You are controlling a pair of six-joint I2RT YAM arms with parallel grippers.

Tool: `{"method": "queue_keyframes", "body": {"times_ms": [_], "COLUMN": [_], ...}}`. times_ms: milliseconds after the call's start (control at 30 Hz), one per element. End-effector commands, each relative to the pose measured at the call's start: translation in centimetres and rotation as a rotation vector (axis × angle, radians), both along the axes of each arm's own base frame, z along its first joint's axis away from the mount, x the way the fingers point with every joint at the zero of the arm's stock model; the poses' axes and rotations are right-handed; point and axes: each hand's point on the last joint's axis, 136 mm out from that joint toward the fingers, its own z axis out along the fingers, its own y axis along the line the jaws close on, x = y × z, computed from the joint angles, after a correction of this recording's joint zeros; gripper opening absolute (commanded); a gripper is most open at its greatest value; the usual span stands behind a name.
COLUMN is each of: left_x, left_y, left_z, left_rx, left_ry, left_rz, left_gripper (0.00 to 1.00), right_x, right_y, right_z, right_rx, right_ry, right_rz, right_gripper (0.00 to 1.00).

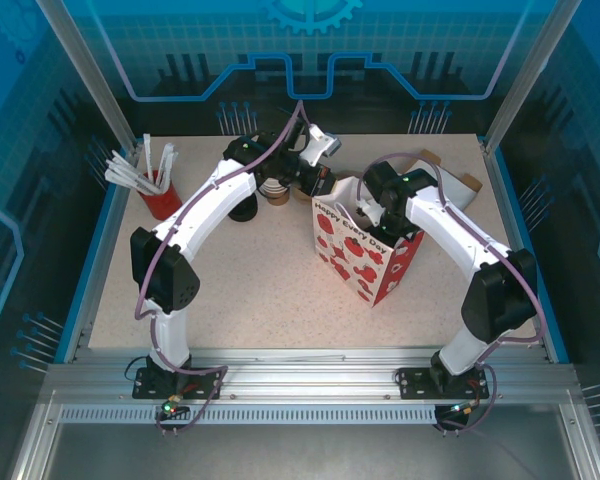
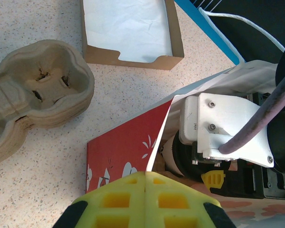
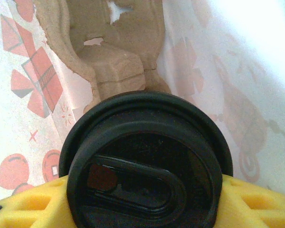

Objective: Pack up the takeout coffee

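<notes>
**Top external view.** The gift bag (image 1: pixel 365 262) stands upright on the table (image 1: pixel 230 300), just right of centre. The left gripper (image 1: pixel 318 190) sits on the rim at the bag's 10 o'clock corner. The right gripper (image 1: pixel 368 212) reaches down into the bag's mouth from about 1 o'clock. A red cup (image 1: pixel 160 203) of white sticks stands well apart at 9 o'clock.

**Left wrist view.** The left gripper (image 2: pixel 146 187) has its yellow fingers (image 2: pixel 118 199) pressed together, with the paper rim of the gift bag (image 2: pixel 123 147) pinched between them. A stack of pulp carriers (image 2: pixel 38 90) lies on the table at 10 o'clock and a cardboard tray (image 2: pixel 102 56) at 12 o'clock. Both are outside the bag.

**Right wrist view.** The right gripper (image 3: pixel 142 199) is clamped on the takeout coffee (image 3: pixel 147 156), with a yellow pad on either side just under the black lid. The cup is inside the bag. Its lid faces the lens, so its long axis runs straight away from the camera, base toward the bag floor. A pulp carrier (image 3: pixel 116 61) lies deeper in the bag, at 12 o'clock from the lid.

**Assessment.** The right arm alone is placed to set the cup down, while the left arm holds the mouth open. The cup appears offset from the carrier toward 6 o'clock, so lowering it likely needs a shift toward 12. The lid hides the cup's base, so I cannot tell whether it already touches the carrier.
</notes>
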Motion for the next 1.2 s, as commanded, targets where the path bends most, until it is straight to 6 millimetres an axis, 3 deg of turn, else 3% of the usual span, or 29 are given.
{"method": "queue_keyframes", "body": {"times_ms": [0,400,1033,1167], "left_x": [-0.3,-0.3,-0.3,-0.2], "left_y": [-0.1,-0.1,-0.2,-0.2], "left_z": [0.1,0.2,-0.1,-0.1], "left_rx": [0.01,0.012,0.01,0.009], "left_ry": [-0.005,-0.009,0.002,0.002], "left_rz": [-0.026,-0.025,-0.025,-0.025], "left_gripper": [0.0,0.0,0.0,0.0], "right_x": [-0.9,-1.1,-1.9,-1.9], "right_y": [0.1,-0.6,-2.2,-2.4], "right_z": [-4.3,-5.1,-8.3,-8.2], "right_rx": [-0.002,-0.039,-0.11,-0.125], "right_ry": [0.134,0.149,0.216,0.214], "right_rz": [-0.01,-0.019,-0.045,-0.045], "right_gripper": [0.3,0.31,0.33,0.34]}}
